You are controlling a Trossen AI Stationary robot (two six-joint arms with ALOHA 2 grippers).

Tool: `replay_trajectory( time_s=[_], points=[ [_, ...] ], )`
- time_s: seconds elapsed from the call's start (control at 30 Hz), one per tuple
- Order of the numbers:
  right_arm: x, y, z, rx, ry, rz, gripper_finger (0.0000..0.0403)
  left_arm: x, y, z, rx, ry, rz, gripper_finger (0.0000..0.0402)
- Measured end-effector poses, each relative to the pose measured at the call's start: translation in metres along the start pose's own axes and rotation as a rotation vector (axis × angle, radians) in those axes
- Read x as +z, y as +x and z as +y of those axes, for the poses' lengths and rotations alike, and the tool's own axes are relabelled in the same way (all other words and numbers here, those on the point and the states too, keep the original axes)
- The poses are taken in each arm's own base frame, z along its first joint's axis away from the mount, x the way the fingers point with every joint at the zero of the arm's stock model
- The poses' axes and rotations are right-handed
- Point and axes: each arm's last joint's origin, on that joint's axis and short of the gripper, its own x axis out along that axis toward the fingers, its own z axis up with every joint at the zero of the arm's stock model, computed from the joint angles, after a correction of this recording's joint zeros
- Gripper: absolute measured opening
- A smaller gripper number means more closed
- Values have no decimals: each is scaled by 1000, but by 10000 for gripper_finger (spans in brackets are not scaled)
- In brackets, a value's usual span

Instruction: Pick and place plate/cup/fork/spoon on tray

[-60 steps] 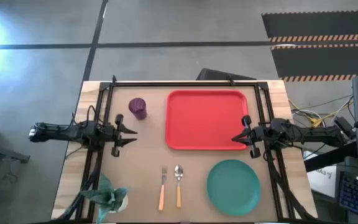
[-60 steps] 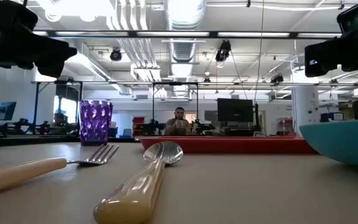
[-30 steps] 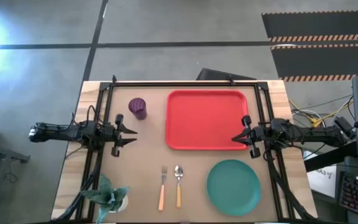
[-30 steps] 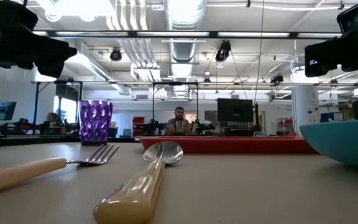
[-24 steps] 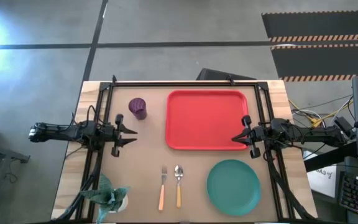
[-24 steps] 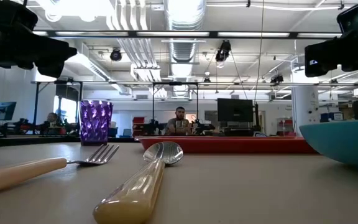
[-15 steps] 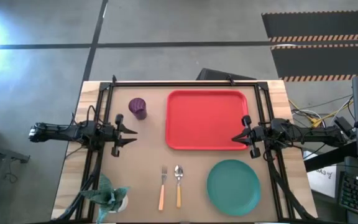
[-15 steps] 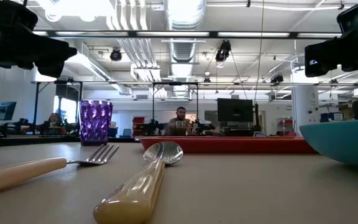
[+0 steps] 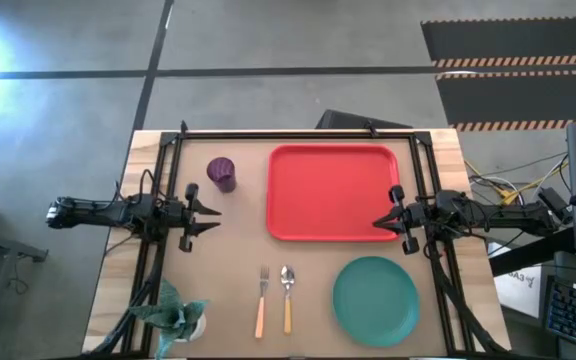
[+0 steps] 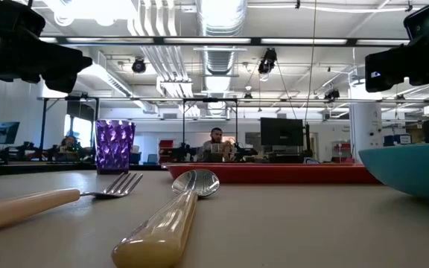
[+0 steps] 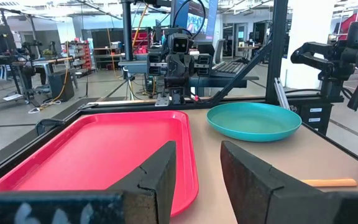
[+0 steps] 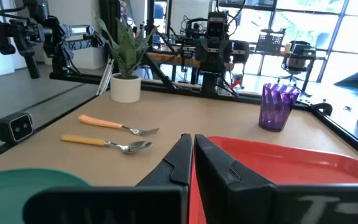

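Orange-handled fork (image 9: 262, 301), spoon (image 9: 287, 298), parallel, pointing trayward

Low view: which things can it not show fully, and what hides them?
- Plate: cut off by the right edge; only its rim shows.
- Tray: seen edge-on, so its floor is hidden behind its own rim.
- Fork: handle end cut off by the left edge.
- Both pincers: partly visible as dark shapes at the top corners, cut off by the picture's edges.

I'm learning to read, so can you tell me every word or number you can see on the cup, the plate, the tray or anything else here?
There is only a little writing here, hard to read: pale marks on the grippers, with a T on the right one, and letters on a white sheet to the right of the table.
The tray, plate, cup, fork and spoon: all plain, no words or numbers.
Screens in the room behind the table: too small and blurred to read.
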Motion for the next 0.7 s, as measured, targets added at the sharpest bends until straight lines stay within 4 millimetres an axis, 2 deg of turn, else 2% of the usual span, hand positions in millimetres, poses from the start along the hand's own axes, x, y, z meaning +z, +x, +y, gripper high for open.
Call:
replay_trajectory(
  time_s=[0.7],
  points=[
    [0,0,0,0,0,0,9,1,0,0,4,-4,-13,109]
  ],
)
